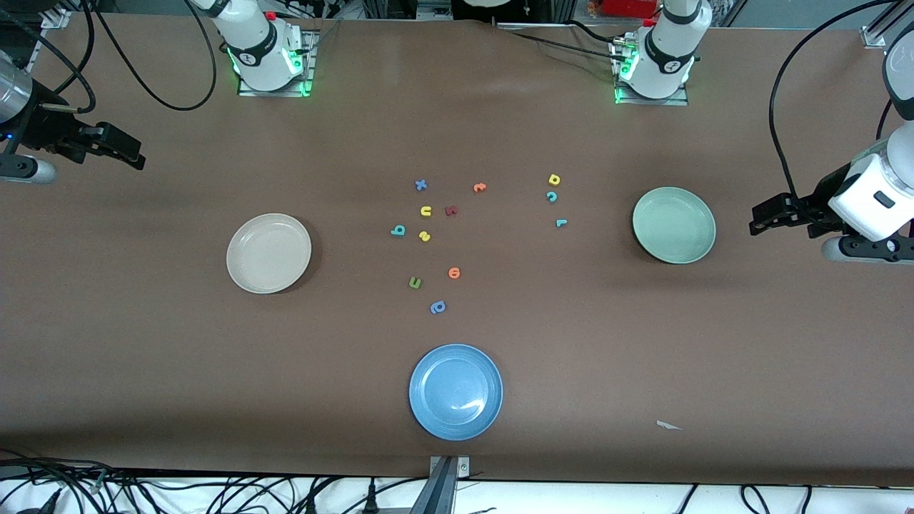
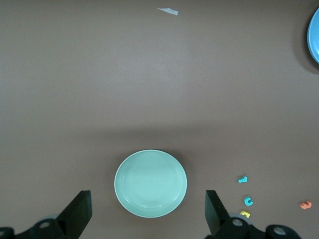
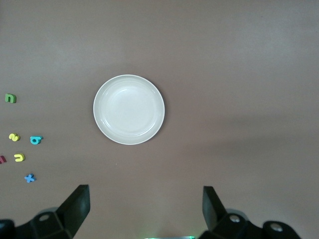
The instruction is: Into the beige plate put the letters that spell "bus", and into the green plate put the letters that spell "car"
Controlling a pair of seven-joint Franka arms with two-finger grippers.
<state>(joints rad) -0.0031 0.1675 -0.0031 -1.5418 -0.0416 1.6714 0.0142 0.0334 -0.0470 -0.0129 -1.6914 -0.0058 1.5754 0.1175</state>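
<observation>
Nothing sorted: beige plate [image 1: 268, 253] and green plate [image 1: 673, 225] empty, letters on surface. Left hand [image 1: 767, 216] and right hand [image 1: 128, 151] spread, waiting apart.

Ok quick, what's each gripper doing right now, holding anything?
Left gripper: jaws open, holding nothing, above the green plate.
Right gripper: jaws open, holding nothing, near the beige plate.

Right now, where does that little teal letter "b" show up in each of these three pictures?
Front view: the teal "b" lies between the beige plate and the yellow "s", close beside the "s".
Left wrist view: not in it.
Right wrist view: the teal "b" lies beside the yellow "s".
Shared landmark: the beige plate shows in both views that hold the "b".
</observation>
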